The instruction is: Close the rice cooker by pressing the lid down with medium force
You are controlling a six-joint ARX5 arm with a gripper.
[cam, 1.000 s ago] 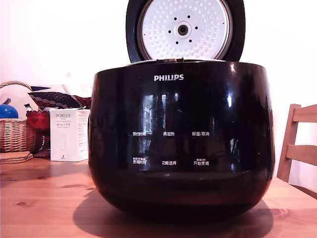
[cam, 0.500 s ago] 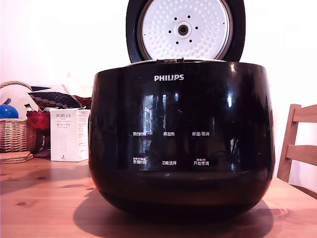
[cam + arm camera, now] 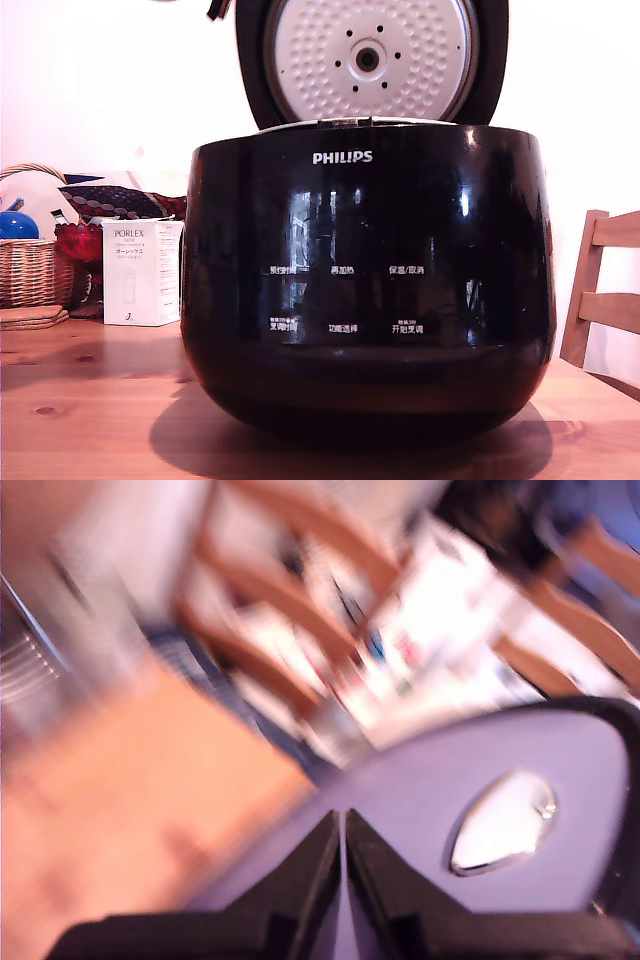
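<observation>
**Already at the raised lid, fingers pressed together**

Nearest, low in the blurred wrist view, the gripper (image 3: 343, 830) shows two dark fingers (image 3: 300, 875) lying side by side with only a hairline slit between them, clenched on nothing. Their tips sit against the glossy outer face of the lid (image 3: 420, 790), beside a silver oval button (image 3: 503, 823).

Centre of the exterior view, the rice cooker (image 3: 368, 290) fills most of the frame on the wooden table (image 3: 90, 400). Its lid stands open at the top centre, dimpled inner disc facing the camera.

Farther back, at the exterior view's left, stand a white box (image 3: 140, 272) and a wicker basket (image 3: 28, 270); a wooden chair (image 3: 605, 300) is at the right edge.
</observation>
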